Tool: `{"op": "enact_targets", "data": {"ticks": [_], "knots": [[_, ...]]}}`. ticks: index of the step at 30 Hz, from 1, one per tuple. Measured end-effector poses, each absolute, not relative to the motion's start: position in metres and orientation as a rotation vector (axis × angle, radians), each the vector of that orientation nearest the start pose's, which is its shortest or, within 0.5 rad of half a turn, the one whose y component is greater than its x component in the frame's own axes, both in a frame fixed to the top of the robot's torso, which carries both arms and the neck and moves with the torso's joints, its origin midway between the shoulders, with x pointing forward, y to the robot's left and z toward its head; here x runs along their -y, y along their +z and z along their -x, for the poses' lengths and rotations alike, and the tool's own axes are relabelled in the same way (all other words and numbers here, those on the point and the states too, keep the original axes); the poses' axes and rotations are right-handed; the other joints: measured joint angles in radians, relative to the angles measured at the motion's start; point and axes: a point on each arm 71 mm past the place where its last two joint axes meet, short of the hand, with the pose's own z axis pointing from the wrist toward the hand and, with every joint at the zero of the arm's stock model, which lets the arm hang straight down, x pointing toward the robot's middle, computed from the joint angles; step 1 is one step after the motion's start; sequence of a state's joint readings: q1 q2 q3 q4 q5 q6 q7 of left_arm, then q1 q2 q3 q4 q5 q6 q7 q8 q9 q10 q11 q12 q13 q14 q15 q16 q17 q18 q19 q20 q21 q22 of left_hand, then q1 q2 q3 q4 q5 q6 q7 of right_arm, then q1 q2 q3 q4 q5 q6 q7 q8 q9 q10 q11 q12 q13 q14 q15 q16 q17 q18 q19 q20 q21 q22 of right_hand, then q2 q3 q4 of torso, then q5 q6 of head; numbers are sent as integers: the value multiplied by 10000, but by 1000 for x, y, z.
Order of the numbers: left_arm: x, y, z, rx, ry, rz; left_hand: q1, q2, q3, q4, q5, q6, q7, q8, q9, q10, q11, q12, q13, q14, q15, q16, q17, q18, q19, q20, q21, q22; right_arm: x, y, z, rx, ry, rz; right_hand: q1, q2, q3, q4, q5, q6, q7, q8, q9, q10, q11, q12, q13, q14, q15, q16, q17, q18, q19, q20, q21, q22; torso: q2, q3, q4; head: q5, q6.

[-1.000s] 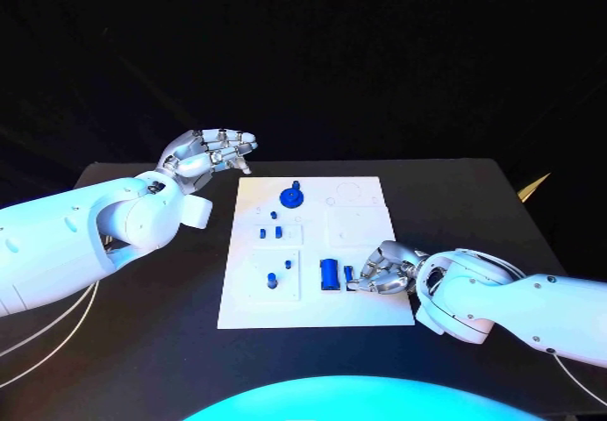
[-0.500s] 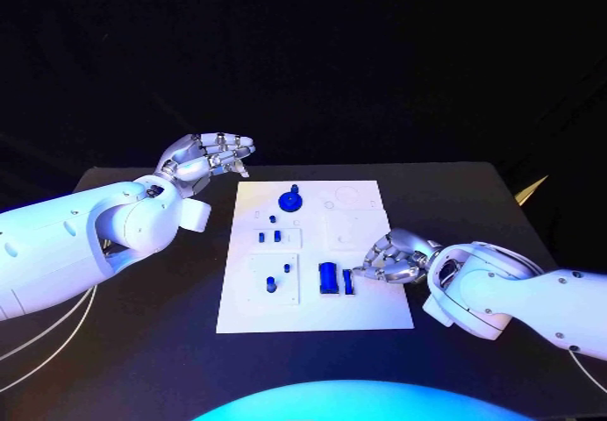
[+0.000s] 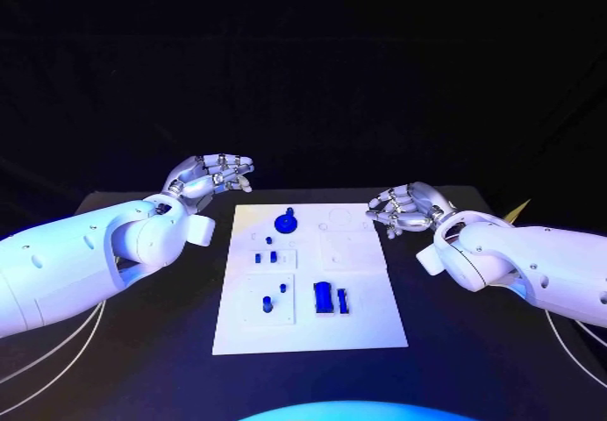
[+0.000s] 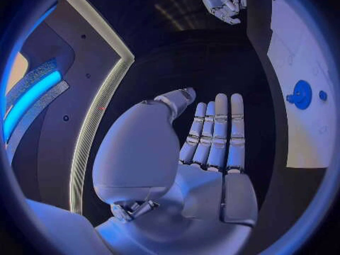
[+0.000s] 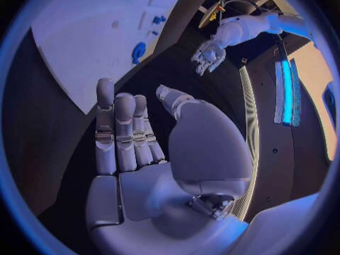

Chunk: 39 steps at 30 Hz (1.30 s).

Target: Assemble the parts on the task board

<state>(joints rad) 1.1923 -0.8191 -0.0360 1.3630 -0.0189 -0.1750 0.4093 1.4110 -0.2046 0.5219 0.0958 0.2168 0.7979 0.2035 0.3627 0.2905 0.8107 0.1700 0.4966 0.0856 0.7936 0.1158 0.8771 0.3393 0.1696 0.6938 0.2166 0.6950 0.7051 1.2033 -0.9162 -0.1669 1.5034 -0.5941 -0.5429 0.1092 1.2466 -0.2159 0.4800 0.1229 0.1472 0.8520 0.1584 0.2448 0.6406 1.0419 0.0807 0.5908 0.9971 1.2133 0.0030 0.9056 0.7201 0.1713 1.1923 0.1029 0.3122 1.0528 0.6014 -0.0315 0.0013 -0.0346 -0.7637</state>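
While parts [image 3: 328, 299] lie apart, robot hand [image 3: 403, 209] seemingly empty.

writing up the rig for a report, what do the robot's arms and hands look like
Both arms are smooth, glossy white shells with rounded, bulbous segments. The left hand and right hand are silver metal, with segmented fingers and a smooth pale thumb base. Thin pale cables trail beside the left arm and under the right arm.
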Motion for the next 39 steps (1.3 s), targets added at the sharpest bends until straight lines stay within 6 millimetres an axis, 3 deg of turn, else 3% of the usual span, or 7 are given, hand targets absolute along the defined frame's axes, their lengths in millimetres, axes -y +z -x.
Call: {"op": "enact_targets", "data": {"ticks": [8,15,19,24,27,30,39], "knots": [[-248,-205,-537,-13338,-14751,11624,72,-169,-74,535,-45,-371,-51,-224,-300,489,258,-2068,-215,-497,610,-4434,-1188,1,-303,733,-4084,-2977,278,-225,-522,-14727,9719,-8432,334,-83,813,-109,-334,-139,333,-311,-930,-551,493,-3355,-4745,-2044,758,-3768,-2053,-4,-1492,800,-2460,-3148,-239,24,-33,95,584],[-253,-212,-547,-12728,-14300,12052,114,63,-653,563,-149,-771,-139,-762,-731,204,68,-3201,-262,-1034,467,-6075,-1653,-232,-616,598,-5471,-4269,279,-226,-538,-14166,10314,-8933,378,130,505,-336,-454,-289,328,-853,-1893,-342,609,-4520,-7536,-2028,991,-6058,-3489,-8,-2077,1026,-2507,-5975,-359,79,-58,160,943],[-254,-212,-545,-12761,-14289,12071,-1876,929,-2627,-101,-1030,-3883,-957,-2008,-1673,-3399,-695,-3981,-519,-4019,-241,-7261,-2414,-880,-3343,-598,-6127,-5485,277,-226,-536,-14173,10360,-8996,-1449,1038,-1827,-729,-911,-3912,-519,-1570,-3882,-3629,0,-5155,-8667,-5338,553,-7423,-5142,-699,-5960,131,-2788,-8033,-360,80,-58,162,946],[-244,-217,-536,-12924,-14373,12189,-4147,1551,-4072,-584,-1671,-6171,-1556,-2913,-2364,-6033,-1261,-4531,-706,-6209,-755,-8104,-2961,-1206,-5352,-1473,-6587,-6359,262,-229,-526,-14162,10805,-9309,-4348,1656,-3476,-1005,-1222,-6466,-1112,-2053,-5281,-7365,-453,-5570,-9392,-9072,233,-8329,-6284,-1181,-9260,-515,-2953,-9418,-408,135,-47,222,1166],[-233,-220,-527,-13028,-14405,12286,-7031,1760,-4552,-740,-1880,-6930,-1758,-3210,-2589,-6902,-1447,-4712,-770,-6932,-926,-8385,-3143,-1329,-6016,-1764,-6740,-6648,244,-231,-514,-14082,11333,-9674,-7640,1872,-4036,-1104,-1290,-7339,-1311,-2223,-5760,-8661,-604,-5699,-9637,-10371,121,-8637,-6673,-1417,-10391,-734,-2989,-9889,-464,195,-35,283,1372],[-221,-223,-513,-13091,-14322,12397,-9668,1869,-4799,-824,-1975,-7328,-1864,-3371,-2711,-7355,-1548,-4773,-799,-7308,-1016,-8529,-3238,-1486,-6368,-1918,-6780,-6807,223,-231,-499,-13876,11958,-10199,-9494,1986,-4332,-1155,-1337,-7795,-1419,-2273,-6011,-9343,-681,-5778,-9767,-11057,63,-8805,-6878,-1421,-10986,-847,-3036,-10137,-516,250,-25,322,1525],[-193,-229,-474,-13023,-13554,12594,-13040,2006,-5082,-917,-2097,-7772,-2024,-3545,-2857,-7877,-1686,-4901,-833,-7745,-1136,-8664,-3354,-1485,-6762,-2129,-6889,-6994,191,-227,-466,-13053,12664,-11608,-11748,2119,-4660,-1214,-1418,-8300,-1563,-2377,-6311,-10141,-783,-5829,-9919,-11853,-9,-8978,-7123,-1573,-11651,-978,-3074,-10435,-565,308,-15,345,1633]]}}
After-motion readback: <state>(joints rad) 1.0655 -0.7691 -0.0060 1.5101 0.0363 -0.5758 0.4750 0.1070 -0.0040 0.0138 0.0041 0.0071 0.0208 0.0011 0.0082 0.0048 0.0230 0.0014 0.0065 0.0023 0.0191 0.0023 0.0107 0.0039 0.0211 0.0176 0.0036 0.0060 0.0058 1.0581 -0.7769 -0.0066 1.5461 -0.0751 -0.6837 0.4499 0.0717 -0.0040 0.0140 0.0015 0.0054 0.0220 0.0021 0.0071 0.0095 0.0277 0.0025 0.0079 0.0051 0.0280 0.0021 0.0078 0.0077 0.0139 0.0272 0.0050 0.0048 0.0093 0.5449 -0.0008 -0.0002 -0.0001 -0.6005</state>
